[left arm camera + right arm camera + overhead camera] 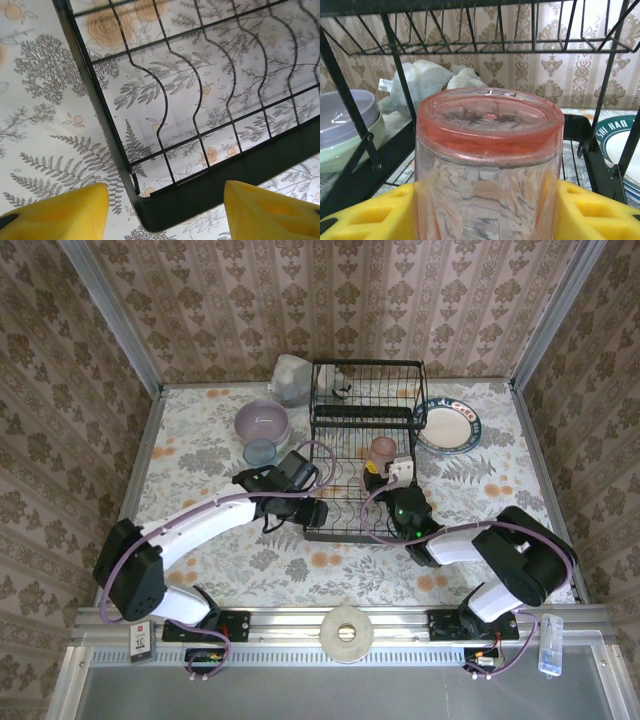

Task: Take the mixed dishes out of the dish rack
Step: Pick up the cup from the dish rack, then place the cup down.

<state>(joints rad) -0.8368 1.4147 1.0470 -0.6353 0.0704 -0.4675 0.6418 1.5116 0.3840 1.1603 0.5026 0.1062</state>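
Gripping the pink tumbler (490, 150), the right gripper (487, 212) has a yellow pad (585, 210) pressed against each side of the glass, with no gap visible on either side. The tumbler sits inside the dish rack (366, 416), on the lower tier towards its front right, and appears to be turned base up. The rack stands at the middle of the table (200, 540), its upper tier of black wire running above the tumbler in the right wrist view. The left gripper (165, 212) is spread wide and holds nothing; its yellow fingers (60, 212) hang above the front left corner of the rack's lower frame, not touching it. A lavender bowl (263, 422) rests on the table left of the rack, nested in a pale green bowl (350, 142), and a grey-blue tumbler (260, 452) stands just in front of them. A white plate with dark patterned rim (447, 427) lies on the table right of the rack. A grey-white lumpy object (427, 82) sits behind the rack's far left corner.
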